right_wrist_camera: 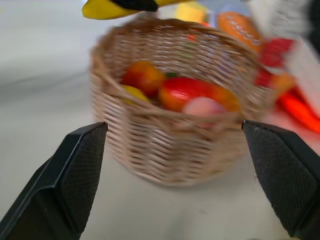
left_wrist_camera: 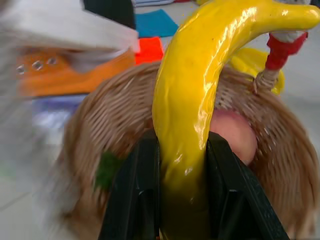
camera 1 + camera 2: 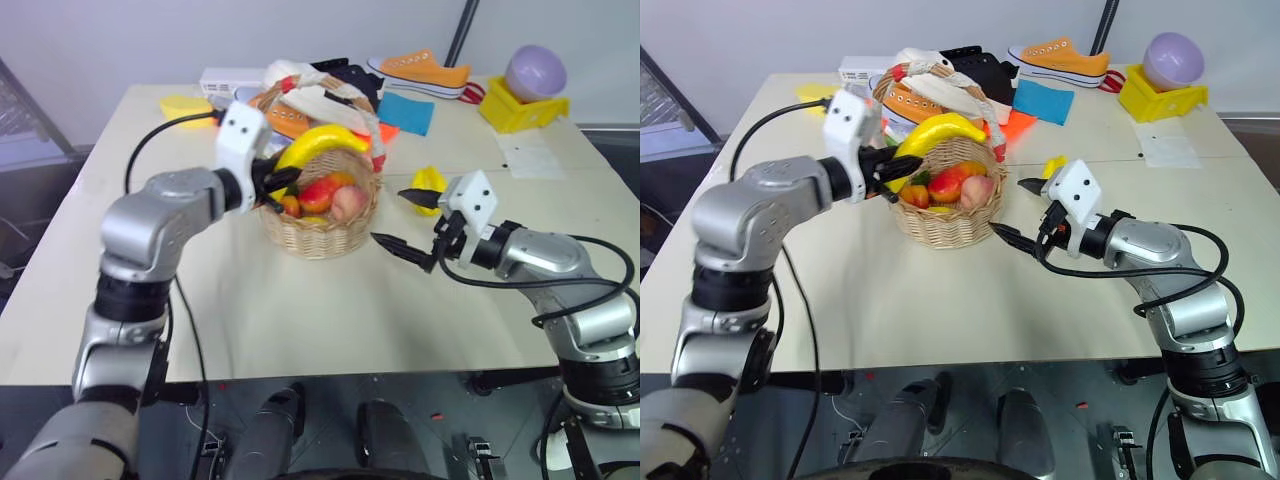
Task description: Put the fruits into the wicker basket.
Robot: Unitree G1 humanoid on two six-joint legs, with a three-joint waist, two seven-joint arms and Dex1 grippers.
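My left gripper is shut on the lower end of the yellow banana. The banana curves up over the near-left rim of the wicker basket. In the left wrist view the banana sits tight between both black fingers. The basket holds red, orange and pink fruit, and its cloth-wrapped handle arches behind. My right gripper is open just right of the basket with nothing in it. The yellow starfruit lies on the table behind the right gripper.
At the back of the table are orange shoes, a blue cloth, a yellow box with a purple bowl, a white sheet and a flat yellow disc. The near table is bare.
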